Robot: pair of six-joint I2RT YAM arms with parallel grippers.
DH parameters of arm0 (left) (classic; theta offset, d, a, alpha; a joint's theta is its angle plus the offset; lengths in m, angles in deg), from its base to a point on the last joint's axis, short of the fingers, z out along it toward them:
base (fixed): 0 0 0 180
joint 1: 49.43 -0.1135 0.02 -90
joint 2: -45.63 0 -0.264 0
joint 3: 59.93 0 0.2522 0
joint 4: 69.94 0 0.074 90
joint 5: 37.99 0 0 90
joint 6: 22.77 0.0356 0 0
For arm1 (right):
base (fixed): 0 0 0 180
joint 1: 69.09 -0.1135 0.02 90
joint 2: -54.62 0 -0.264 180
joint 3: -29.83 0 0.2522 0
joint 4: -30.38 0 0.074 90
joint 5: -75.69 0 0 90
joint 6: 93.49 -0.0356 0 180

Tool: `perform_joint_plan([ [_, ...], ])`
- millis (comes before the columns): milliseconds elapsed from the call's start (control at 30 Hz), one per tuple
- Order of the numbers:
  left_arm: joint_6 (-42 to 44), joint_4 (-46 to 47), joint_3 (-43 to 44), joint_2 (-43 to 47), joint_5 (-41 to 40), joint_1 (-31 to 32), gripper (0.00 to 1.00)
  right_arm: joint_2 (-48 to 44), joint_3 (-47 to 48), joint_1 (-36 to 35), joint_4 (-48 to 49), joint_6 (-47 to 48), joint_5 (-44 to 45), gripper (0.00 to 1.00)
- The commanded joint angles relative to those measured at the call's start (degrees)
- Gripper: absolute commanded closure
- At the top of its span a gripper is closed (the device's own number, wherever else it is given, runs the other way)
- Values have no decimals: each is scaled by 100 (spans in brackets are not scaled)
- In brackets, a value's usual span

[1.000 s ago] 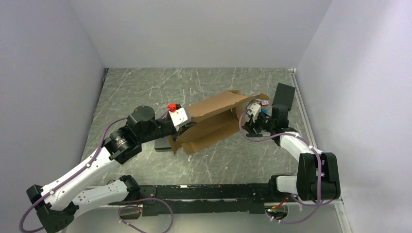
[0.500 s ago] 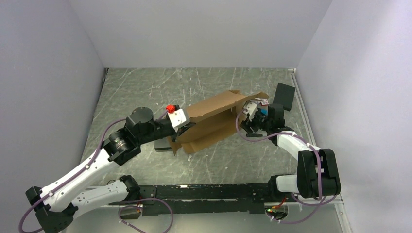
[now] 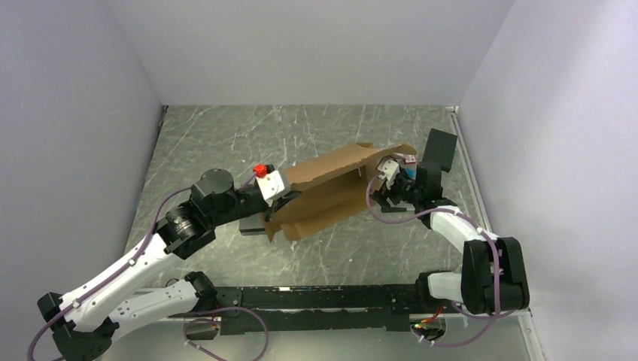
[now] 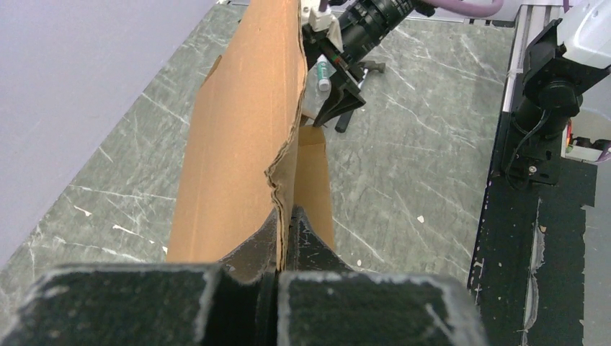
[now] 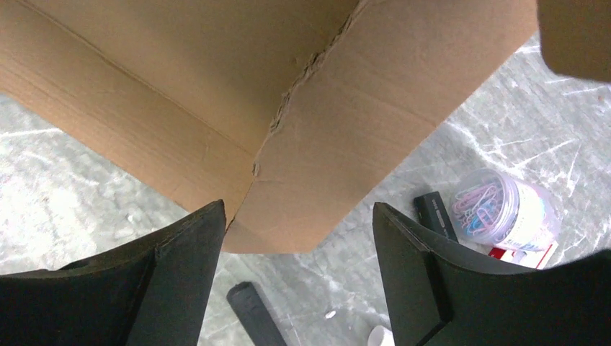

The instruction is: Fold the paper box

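Note:
The paper box (image 3: 323, 188) is a brown corrugated cardboard sheet, partly folded, standing on edge in the middle of the table. My left gripper (image 3: 280, 201) is shut on the box's left edge; in the left wrist view (image 4: 285, 216) the cardboard edge is pinched between the jaws. My right gripper (image 3: 380, 194) is open at the box's right end. In the right wrist view (image 5: 299, 223) the box's lower corner flap (image 5: 317, 166) hangs just ahead of the spread jaws, not touched.
A black block (image 3: 439, 149) lies at the back right. A clear tub of coloured paper clips (image 5: 504, 205), a small black bar (image 5: 434, 214) and a black stick (image 5: 253, 313) lie on the table under the right gripper. A dark flat object (image 3: 252, 224) lies under the box's left end.
The left arm has hardly moved, with the box edge held. The right gripper has shifted a little toward the box's right end.

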Motion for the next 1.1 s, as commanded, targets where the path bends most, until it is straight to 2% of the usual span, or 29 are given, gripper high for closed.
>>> perform_joint_plan([
  [0,-329,150,-137,136,-89,26,100,-314,127,386,-746,566,-929,21],
  [167,-430,298,-304,273,-401,31,100,-531,362,987,-2313,1887,-1787,19],
  [267,-447,509,-363,333,-795,24,100,-566,503,1257,-2629,1920,-2081,19],
  [367,-434,785,-275,284,-1266,21,100,-440,730,1336,-2640,1525,-2187,19],
  [433,-399,1034,-153,174,-1579,24,100,-275,959,1336,-2555,942,-2252,19],
  [567,-376,1682,53,-76,-2191,23,100,-21,1519,1336,-2211,-850,-2211,19],
  [667,-323,2122,105,-271,-2517,26,100,-126,1752,1336,-1874,-2231,-1722,19],
  [833,-223,2749,102,-512,-3065,25,100,-670,1791,1381,-1711,-3295,-807,15],
  [1000,-121,3125,89,-613,-3278,25,100,-1206,1367,1605,-1279,-4347,-377,2],
  [1067,-111,3271,70,-600,-3240,25,100,-1205,1104,1668,-882,-4805,-332,0],
])
